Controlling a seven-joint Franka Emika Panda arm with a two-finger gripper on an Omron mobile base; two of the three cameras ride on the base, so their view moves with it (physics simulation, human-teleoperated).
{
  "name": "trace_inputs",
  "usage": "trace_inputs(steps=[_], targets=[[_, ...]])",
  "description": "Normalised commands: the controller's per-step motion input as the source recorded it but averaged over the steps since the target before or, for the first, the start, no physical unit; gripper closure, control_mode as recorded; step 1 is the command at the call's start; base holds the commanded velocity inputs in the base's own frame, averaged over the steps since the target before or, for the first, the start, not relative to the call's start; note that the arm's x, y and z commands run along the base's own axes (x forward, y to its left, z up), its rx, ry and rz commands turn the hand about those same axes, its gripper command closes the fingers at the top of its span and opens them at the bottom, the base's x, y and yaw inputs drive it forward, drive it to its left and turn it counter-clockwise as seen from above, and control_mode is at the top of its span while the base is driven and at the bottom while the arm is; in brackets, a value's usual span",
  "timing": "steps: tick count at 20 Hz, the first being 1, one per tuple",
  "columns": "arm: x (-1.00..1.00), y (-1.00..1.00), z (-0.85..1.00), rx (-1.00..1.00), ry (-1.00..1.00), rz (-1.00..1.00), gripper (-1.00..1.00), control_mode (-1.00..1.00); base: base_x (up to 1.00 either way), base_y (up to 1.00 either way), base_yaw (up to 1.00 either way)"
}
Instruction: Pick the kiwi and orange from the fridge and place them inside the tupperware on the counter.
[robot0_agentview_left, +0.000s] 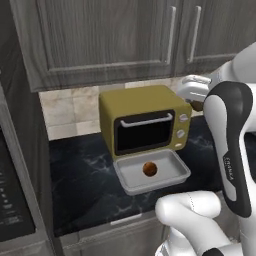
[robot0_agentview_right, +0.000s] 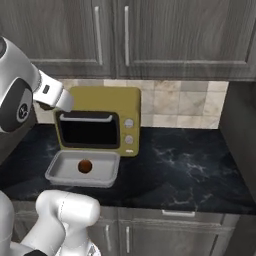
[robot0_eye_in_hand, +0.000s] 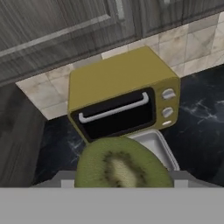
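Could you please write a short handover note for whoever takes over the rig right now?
Pincer: shut on the kiwi, which fills the foreground of the hand view, held up in front of the microwave.
The orange already lies in the tupperware, which sits on the counter right in front of the microwave.
Done: orange placed, kiwi picked.
Left: lower the kiwi into the tupperware beside the orange and release.

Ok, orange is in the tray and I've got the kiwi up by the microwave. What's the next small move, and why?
Probably bring the hand forward and down over the tupperware before releasing. The hand view shows the kiwi held close to the camera, in front of the microwave, with the tray's far corner just beyond it. The orange sits mid-tray, so aim for bare floor beside it.
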Motion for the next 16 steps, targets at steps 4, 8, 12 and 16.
trace_inputs(steps=[4,8,12,16], targets=[[0.0,0.0,0.0,0.0,0.0,0.0,1.0,1.0,0.24,0.01,-0.34],[0.0,0.0,0.0,0.0,0.0,0.0,1.0,1.0,0.5,0.04,-0.31],[0.0,0.0,0.0,0.0,0.0,0.0,1.0,1.0,0.49,0.12,-0.11],[0.0,0.0,0.0,0.0,0.0,0.0,1.0,1.0,0.27,0.11,0.0]])
